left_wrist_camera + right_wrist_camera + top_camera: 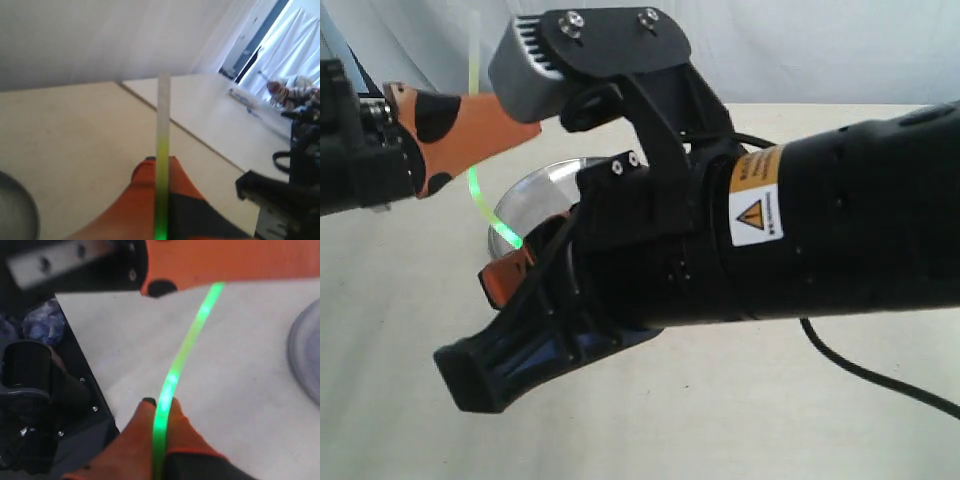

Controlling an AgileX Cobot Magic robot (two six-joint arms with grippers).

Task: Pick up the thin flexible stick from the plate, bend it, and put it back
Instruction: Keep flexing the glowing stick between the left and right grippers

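Note:
The thin flexible stick point(473, 185) glows yellow-green and curves in an arc between my two grippers, held up above the table. My left gripper point(525, 128), orange with black patches, is shut on the stick's upper part; a pale end point(163, 107) pokes out past its fingertips. My right gripper point(505, 262) is shut on the stick's lower end point(161, 430), below and in front of the left one. The steel plate point(525, 195) lies on the table behind the right arm, mostly hidden; its rim point(305, 357) shows in the right wrist view.
The right arm's black body point(800, 230) fills the middle and right of the exterior view, with a black cable point(880, 380) trailing over the beige table. A white cloth backdrop point(800, 50) hangs behind. A black stand point(45, 405) sits beside the table.

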